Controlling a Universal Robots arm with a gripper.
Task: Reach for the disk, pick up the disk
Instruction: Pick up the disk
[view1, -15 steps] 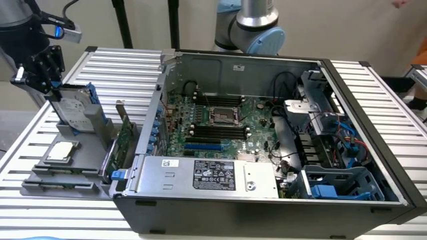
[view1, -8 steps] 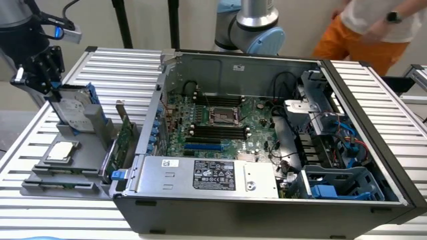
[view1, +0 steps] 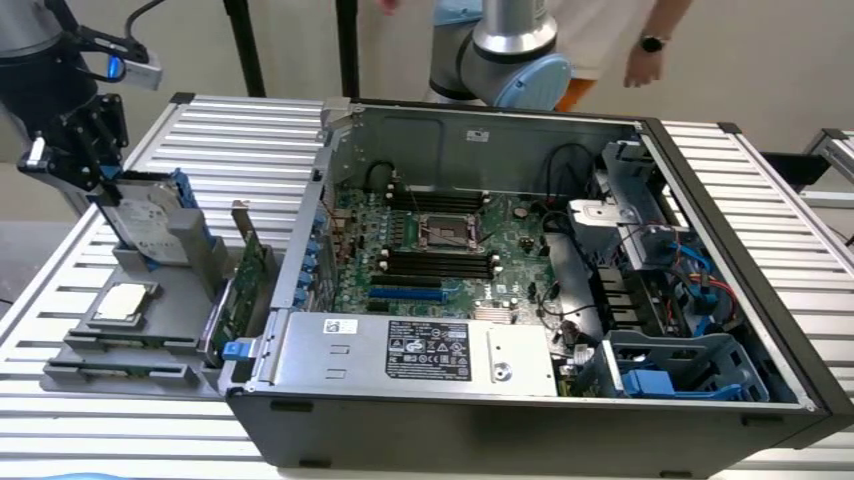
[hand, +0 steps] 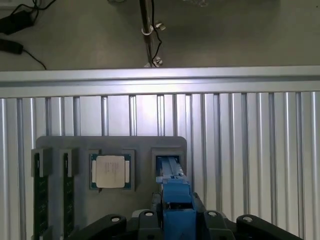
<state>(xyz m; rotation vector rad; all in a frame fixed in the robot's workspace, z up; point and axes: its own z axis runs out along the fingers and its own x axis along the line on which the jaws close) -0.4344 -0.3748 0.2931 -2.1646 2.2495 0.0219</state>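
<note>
This is looking like a robotics lab or workshop: a robot arm (view1: 514, 45) is working over a slatted aluminium table (view1: 787, 230), a grey parts fixture (view1: 127, 370) is sitting directly beneath the fingers (hand: 157, 206) clamping the disk (view1: 140, 215), an opened computer case (view1: 534, 430) is lying beside them, and a person (view1: 643, 55) is standing well beyond.

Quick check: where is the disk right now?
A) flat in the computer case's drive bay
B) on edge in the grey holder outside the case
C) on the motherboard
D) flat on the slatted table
B: the disk stands on edge in the grey holder, at the exterior view's left of the computer case, with the end effector at its upper end.
</note>
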